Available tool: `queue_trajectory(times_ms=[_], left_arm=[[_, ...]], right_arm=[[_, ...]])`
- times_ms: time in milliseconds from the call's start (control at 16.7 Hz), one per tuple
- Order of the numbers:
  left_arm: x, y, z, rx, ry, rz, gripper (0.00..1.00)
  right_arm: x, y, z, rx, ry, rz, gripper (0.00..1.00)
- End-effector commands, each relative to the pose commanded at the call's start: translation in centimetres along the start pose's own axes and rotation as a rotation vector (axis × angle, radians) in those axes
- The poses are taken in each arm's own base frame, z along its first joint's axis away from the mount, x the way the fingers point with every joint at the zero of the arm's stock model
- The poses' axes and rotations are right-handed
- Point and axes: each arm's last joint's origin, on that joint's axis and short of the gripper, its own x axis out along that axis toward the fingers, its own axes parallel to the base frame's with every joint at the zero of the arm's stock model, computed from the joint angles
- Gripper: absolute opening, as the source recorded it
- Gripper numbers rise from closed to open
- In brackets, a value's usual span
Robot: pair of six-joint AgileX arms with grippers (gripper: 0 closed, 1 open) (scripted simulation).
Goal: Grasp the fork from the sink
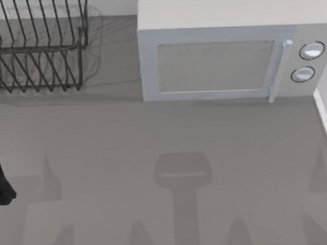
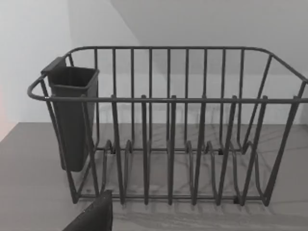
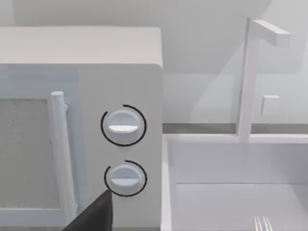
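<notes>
The fork (image 3: 263,224) lies in the sink (image 3: 288,163), its pale tines just showing at the lower edge of the right wrist view, on the basin floor. The sink sits just beside the microwave (image 1: 226,61), on the side of its two round knobs (image 3: 123,126), and a white faucet (image 3: 250,77) rises from the sink's back rim.

The right hand (image 3: 94,214) shows as a dark fingertip in front of the microwave's lower knob, on the microwave's side of the sink wall. The fork lies apart from it, across that wall and down inside the basin. The hand touches nothing and holds nothing that can be seen; how far its fingers are spread I cannot tell.

The left hand (image 2: 94,214) shows likewise as a dark fingertip before the wire dish rack (image 2: 168,125), close to the rack's front lower rail and below the dark cutlery cup (image 2: 72,115) that hangs on the rack's end. It grips nothing visible, and its opening cannot be told either. From above, a black part of the left arm (image 1: 0,182) stands at the bench's (image 1: 153,133) left edge, in front of the rack, which is at the back left, next to the microwave.
</notes>
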Motion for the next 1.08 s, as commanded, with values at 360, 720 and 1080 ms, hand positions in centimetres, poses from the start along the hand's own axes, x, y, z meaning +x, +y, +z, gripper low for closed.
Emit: queue_trajectory(times_ms=[360, 720, 1080], left_arm=[[0.0, 0.0, 0.0, 0.0, 0.0, 0.0, 1.0], [0.0, 0.0, 0.0, 0.0, 0.0, 0.0, 1.0], [0.0, 0.0, 0.0, 0.0, 0.0, 0.0, 1.0]], right_arm=[[0.0, 0.0, 0.0, 0.0, 0.0, 0.0, 1.0], [0.0, 0.0, 0.0, 0.0, 0.0, 0.0, 1.0], [0.6, -0.2, 3.5, -0.02, 0.13, -0.021, 1.0]])
